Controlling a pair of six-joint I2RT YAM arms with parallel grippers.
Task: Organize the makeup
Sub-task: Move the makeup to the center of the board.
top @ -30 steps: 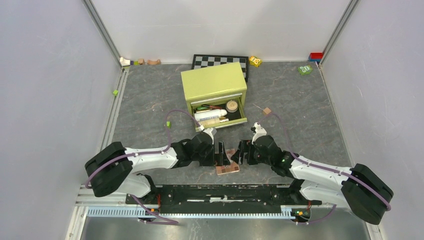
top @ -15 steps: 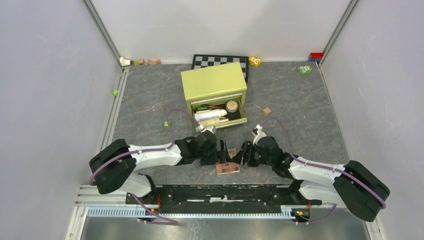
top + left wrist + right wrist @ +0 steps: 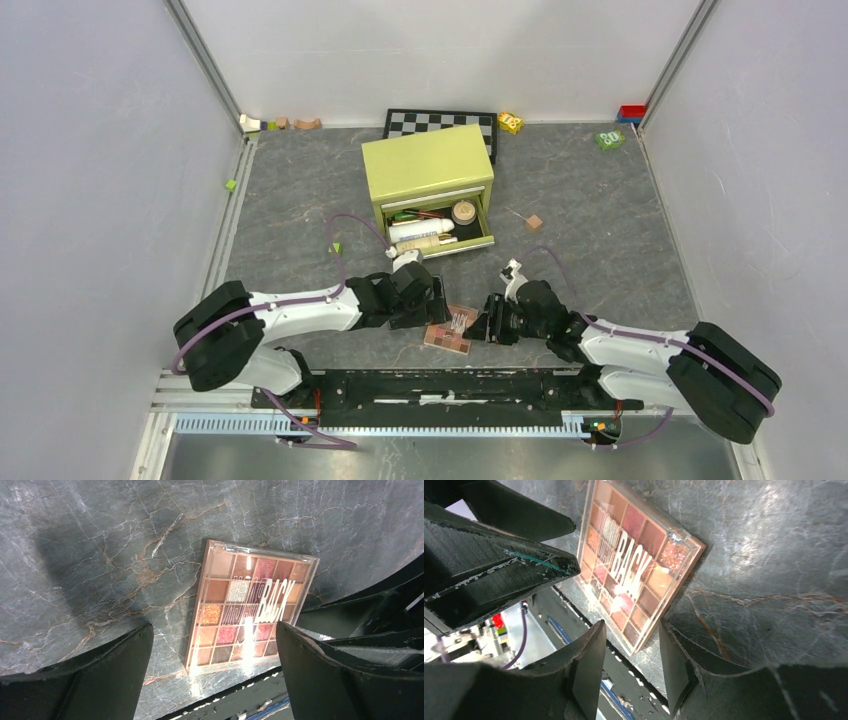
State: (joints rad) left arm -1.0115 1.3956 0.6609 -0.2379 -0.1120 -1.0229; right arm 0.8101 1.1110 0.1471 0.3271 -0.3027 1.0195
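jaws parted on both sides; palette on the surface between them, not lifted

left jaws stand wide open, low over the grey marbled surface (image 3: 100, 555). the square pink-brown eyeshadow palette (image 3: 250, 612) lies flat, face up, in the gap between their two fingers (image 3: 90, 680). it is off centre, close to the finger on the right of the wrist view and apart from the other. its edges run skewed to the line between the fingers, not square to it.

right jaws are parted only narrowly. in the right wrist view one corner of the palette reaches toward the gap between their fingers (image 3: 589, 670). contact at that corner cannot be confirmed, and no grip is evident.

in the top view the palette sits near the front edge of the surface, with the left jaws just beside it on one side and the right jaws on the other. the right fingertips appear closest to its edge.

judgement: the coming grasp depends on squaring the jaws to the skewed edges, as the flat, thin palette offers little to pinch. the open drawer (image 3: 438, 228) of the yellow-green box (image 3: 428, 165), already holding other items, lies well beyond.
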